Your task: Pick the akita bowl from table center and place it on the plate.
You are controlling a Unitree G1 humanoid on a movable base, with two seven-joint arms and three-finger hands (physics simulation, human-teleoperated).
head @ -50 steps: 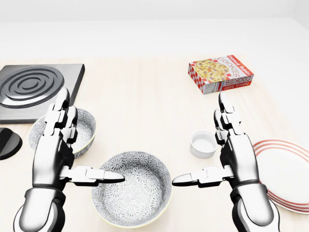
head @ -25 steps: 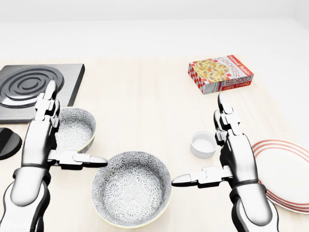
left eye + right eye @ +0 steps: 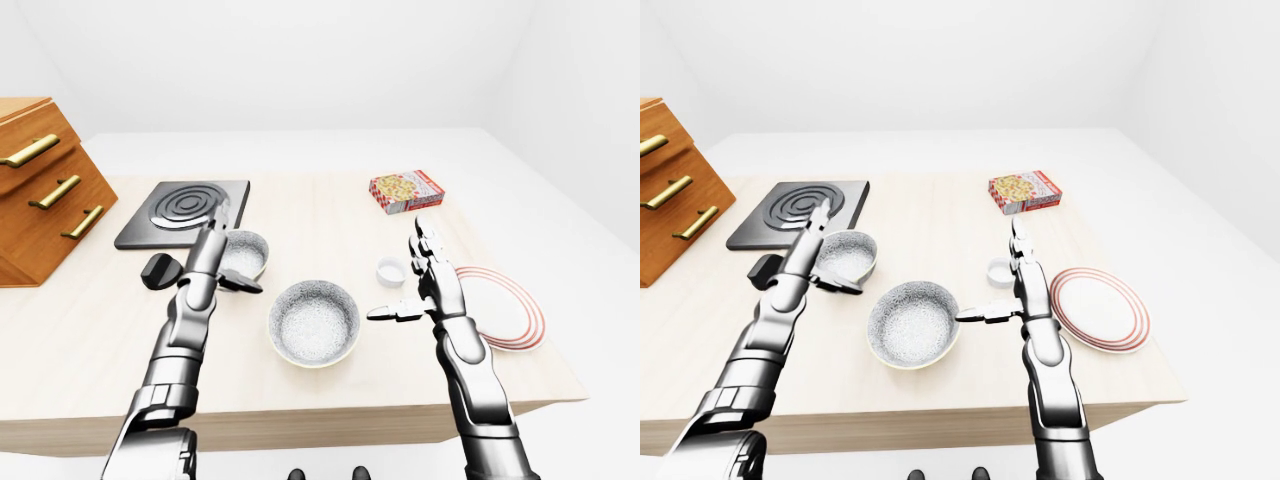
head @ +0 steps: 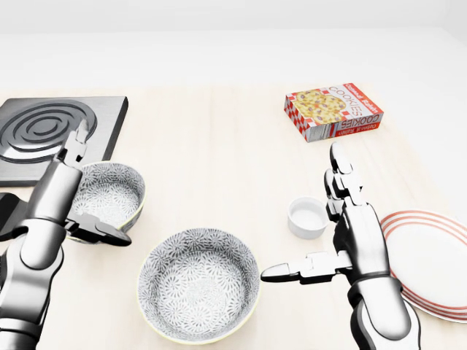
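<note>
The akita bowl [image 4: 199, 284], large with a grey-patterned inside and a cream rim, stands upright low in the head view's middle. The white plate [image 4: 438, 255] with red rings lies at the right edge. My left hand [image 4: 102, 187] is open over the left side of a smaller patterned bowl [image 4: 117, 191], thumb pointing right, well left of the akita bowl. My right hand [image 4: 300, 213] is open between the akita bowl and the plate. Its thumb [image 4: 284, 272] points at the bowl's right rim without touching it. Neither hand holds anything.
A small white cup [image 4: 306, 219] stands just beyond my right thumb. A cookie box [image 4: 333, 111] lies at the upper right and a grey stove plate [image 4: 51, 131] at the upper left, with a black knob [image 3: 160, 270] beside it. A wooden drawer unit [image 3: 40, 190] stands at far left.
My left hand has drawn away from the akita bowl's left rim, up and to the left, to the smaller bowl. The right hand has hardly moved.
</note>
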